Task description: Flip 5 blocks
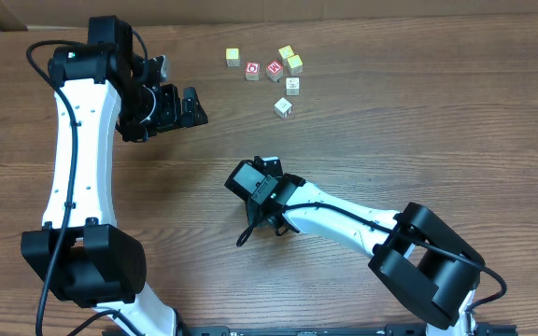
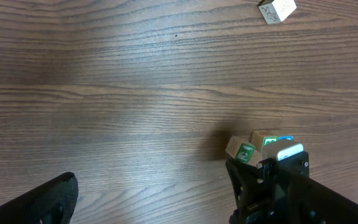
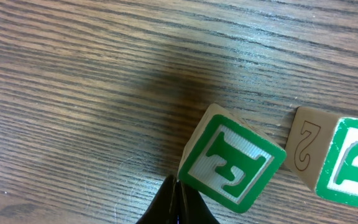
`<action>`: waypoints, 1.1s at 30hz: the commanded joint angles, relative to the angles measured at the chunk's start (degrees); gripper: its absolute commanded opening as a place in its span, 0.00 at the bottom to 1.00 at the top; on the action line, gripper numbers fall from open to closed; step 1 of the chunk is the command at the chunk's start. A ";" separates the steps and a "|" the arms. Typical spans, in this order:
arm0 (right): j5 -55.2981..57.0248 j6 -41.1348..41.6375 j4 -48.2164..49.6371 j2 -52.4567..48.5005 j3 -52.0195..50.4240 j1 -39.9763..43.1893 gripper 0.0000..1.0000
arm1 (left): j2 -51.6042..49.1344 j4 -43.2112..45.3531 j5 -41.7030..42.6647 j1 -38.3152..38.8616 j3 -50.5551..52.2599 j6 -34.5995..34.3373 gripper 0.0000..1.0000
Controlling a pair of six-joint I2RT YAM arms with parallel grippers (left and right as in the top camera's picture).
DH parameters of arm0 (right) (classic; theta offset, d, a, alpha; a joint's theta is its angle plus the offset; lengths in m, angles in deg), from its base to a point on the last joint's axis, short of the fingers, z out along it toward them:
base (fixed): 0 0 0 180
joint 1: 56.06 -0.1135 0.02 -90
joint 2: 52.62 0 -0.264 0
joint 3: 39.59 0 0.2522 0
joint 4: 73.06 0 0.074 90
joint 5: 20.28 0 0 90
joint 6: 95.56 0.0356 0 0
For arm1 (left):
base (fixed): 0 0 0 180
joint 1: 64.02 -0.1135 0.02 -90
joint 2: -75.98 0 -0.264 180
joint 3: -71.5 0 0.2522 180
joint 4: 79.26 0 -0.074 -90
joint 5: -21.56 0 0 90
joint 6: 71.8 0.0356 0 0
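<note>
Block [image 3: 232, 163] reads green F; neighbouring block [image 3: 309, 155] bears an outlined 2.

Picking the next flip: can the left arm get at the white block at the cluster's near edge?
Probably yes. The left gripper is open and faces the white block, with only bare table between them. The right arm sits nearer the front, out of that path. Another white block lies close beside it.
</note>
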 commanded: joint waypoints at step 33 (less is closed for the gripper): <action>0.24 -5.22 -2.27 -1.36 3.69 0.70 0.04 | -0.61 0.20 -0.22 0.37 -1.14 0.66 1.00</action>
